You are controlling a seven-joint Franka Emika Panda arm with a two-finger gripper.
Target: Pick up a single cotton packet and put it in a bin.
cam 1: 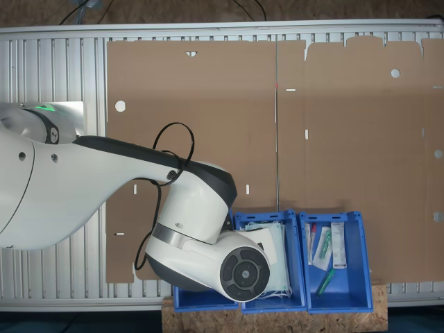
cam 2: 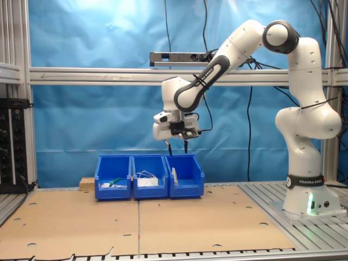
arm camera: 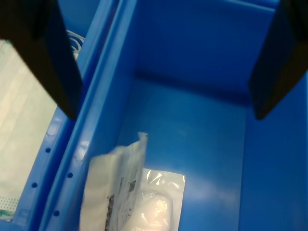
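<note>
**A:** Where is your hand (cam 2: 177, 144) right now?

**B:** In the second exterior view it hangs above the bin (cam 2: 186, 175) at the second exterior view's right end of the row of three blue bins, clear of its rim. Its two dark fingers (arm camera: 48, 53) stand wide apart with nothing between them, and you can see the bin's blue floor through the gap in the wrist view.

**A:** And the cotton packet?

**B:** The cotton packet (arm camera: 118, 192), white with dark print, stands on edge in that same bin, leaning against the wall shared with the middle bin (cam 2: 150, 176). A clear-wrapped white pad (arm camera: 156, 207) lies flat on the floor just beside it, touching it.

**A:** What else is around?

**B:** Pale green face masks (arm camera: 21, 149) fill the middle bin. The third bin (cam 1: 336, 260) holds several slim packets. All three sit at the far edge of your cardboard-covered worktop (cam 2: 163, 223).
</note>
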